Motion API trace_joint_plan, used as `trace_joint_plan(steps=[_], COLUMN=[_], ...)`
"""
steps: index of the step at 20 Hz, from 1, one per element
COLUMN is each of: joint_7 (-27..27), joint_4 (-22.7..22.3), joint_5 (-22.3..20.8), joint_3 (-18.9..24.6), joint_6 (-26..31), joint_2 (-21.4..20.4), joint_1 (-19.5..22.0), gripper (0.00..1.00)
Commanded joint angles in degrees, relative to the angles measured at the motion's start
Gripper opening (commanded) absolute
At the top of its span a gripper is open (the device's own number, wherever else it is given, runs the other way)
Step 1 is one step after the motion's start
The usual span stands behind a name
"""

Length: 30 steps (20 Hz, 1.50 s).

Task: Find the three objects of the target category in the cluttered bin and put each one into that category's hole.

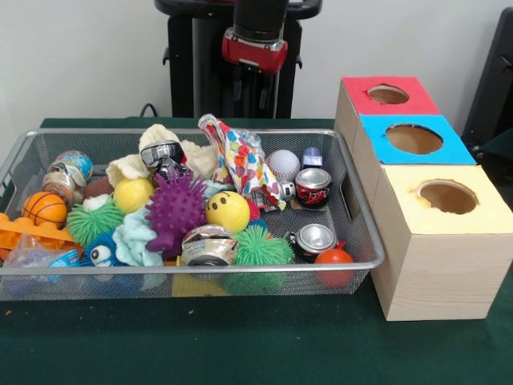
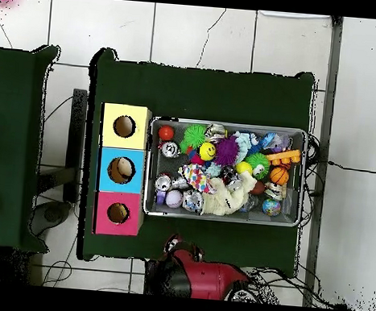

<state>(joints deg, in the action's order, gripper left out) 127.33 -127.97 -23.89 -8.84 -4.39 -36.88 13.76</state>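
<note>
Wire basket [image 1: 365,265]: full of toys and cans. Red-topped hole [image 1: 388,95]: beyond basket's end. Arm [image 1: 255,40]: drawn back behind basket; jaw state cannot be told.

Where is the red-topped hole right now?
In the front view, the red-topped round hole is on the farthest pale wooden box, right of the silver wire-mesh bin, directly behind the blue-topped hole.

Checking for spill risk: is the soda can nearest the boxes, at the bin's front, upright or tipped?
Tipped: the can lies on its side, silver end facing outward.
</note>
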Motion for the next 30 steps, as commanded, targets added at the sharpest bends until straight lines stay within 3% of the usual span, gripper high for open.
trace_joint_plan(steps=[1,12,16,19,22,24,30], joint_7=[1.4,1.8,0.2,-1.0,-2.7,-3.3,-2.5], joint_4=[9.4,9.9,9.7,8.4,9.0,9.9,10.5], joint_5=[-4.2,-7.6,-11.0,-11.3,-10.6,-10.6,-14.1], joint_3=[-1.0,-1.2,1.7,7.1,9.4,9.0,5.9], joint_6=[-5.4,-4.7,-3.3,2.0,6.4,7.8,3.9], joint_2=[3.9,2.8,-0.2,-5.4,-8.0,-8.0,-7.0], joint_1=[2.4,4.4,8.0,12.1,13.5,13.3,12.2], gripper=[1.00,1.00,1.00,1.00,1.00,1.00,1.00])
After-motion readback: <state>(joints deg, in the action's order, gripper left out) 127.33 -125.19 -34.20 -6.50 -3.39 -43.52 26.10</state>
